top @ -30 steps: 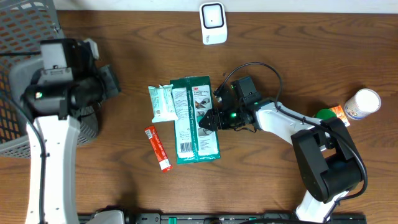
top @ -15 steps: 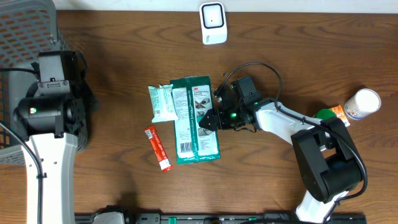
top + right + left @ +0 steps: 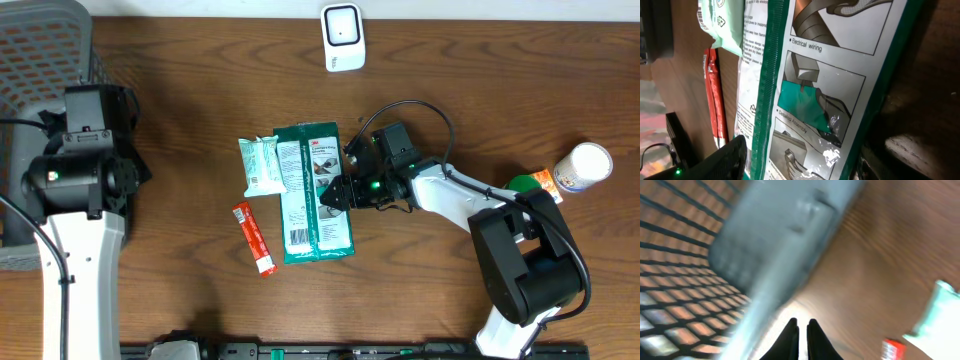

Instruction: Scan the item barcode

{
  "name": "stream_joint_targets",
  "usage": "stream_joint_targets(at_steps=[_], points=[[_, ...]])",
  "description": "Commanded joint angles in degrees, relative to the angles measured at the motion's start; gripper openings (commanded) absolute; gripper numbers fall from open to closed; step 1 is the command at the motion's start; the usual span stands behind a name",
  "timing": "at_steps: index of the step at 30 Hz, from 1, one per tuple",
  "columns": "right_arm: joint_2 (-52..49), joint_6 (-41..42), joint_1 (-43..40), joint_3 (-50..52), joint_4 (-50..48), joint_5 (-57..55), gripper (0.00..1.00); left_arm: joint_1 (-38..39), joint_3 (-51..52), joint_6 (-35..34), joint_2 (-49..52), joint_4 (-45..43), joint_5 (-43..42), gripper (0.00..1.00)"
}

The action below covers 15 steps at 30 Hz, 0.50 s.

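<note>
You see the right pincer (image 3: pixel 338 192) spread wide over the green package (image 3: pixel 305 215) on the counter (image 3: pixel 450 80); the left pincer (image 3: pixel 800 331), closed and empty, sits beside the basket (image 3: pixel 780 235).

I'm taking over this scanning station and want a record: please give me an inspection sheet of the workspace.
Surface: wooden table, no spills seen.
Job's things: green package lying flat mid-table; white scanner at the far edge.
Clutter: pale pouch, red sachet, white-lidded container.
Grippers: left gripper shut and empty beside the grey mesh basket; right gripper open over the package.
Cables: black cable looped at the right gripper's wrist.
Surroundings: basket at the table's left; orange box and green item by the white-lidded container.
</note>
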State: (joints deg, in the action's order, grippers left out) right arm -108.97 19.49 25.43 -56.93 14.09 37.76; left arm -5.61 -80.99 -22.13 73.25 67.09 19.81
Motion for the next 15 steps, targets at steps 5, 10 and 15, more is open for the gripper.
stream_joint_targets(at_steps=[5, 10, 15], points=[[-2.4, 0.3, 0.4, 1.9, 2.4, -3.2, 0.64, 3.3, 3.3, 1.1, 5.1, -4.8, -31.4, 0.09], [-2.4, 1.7, 0.2, 1.9, 3.8, -0.8, 0.64, 10.3, 8.2, 1.3, 12.0, -9.0, -31.4, 0.09], [-2.4, 2.3, 0.2, 1.9, 5.0, -0.9, 0.64, 17.4, 9.6, 4.3, 20.7, -12.4, -31.4, 0.09]])
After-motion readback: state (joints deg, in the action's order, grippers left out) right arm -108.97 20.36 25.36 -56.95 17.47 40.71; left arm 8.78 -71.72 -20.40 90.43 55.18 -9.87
